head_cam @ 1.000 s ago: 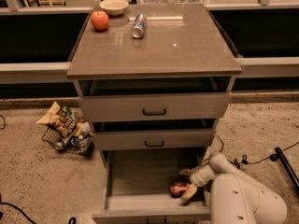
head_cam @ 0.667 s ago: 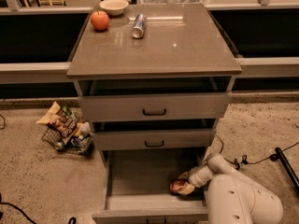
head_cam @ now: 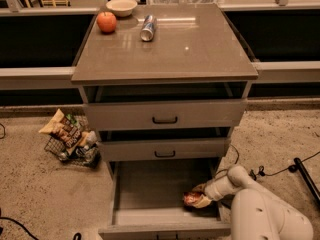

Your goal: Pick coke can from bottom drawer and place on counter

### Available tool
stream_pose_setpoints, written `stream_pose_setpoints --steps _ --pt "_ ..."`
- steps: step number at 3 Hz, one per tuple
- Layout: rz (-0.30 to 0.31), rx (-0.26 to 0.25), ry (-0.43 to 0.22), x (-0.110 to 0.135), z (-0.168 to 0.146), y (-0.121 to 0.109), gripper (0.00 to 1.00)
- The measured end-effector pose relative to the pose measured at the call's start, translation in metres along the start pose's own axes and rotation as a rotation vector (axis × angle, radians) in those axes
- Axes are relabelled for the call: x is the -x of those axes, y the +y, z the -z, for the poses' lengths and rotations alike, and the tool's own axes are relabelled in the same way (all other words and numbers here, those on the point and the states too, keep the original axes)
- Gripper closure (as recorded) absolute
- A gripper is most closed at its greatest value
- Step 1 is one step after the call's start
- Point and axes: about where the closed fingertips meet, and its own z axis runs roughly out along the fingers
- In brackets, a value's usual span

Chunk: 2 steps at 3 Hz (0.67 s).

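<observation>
Down at the right front of the open bottom drawer [head_cam: 150,189], the gripper [head_cam: 196,199] is clasped around the coke can [head_cam: 190,199], one finger on each side of it. The coke can lies on its side on the drawer floor, near the right wall. The white arm [head_cam: 240,181] reaches in from the lower right. Above, two shallower drawers stand slightly open. On the counter [head_cam: 200,49], at its far left, sit an apple [head_cam: 106,22], a bowl [head_cam: 122,6] and a silver can [head_cam: 147,28] on its side. A wire basket [head_cam: 70,144] of snack bags rests on the floor to the left.
</observation>
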Motion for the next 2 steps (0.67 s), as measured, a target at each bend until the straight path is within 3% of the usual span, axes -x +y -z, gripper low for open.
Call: stream_pose_setpoints --steps 1,2 --pt "0.095 -0.043 -0.111 0.0290 0.0427 0.0125 1.00" --pt "0.095 -0.043 -0.111 0.0291 0.0427 0.0125 1.00"
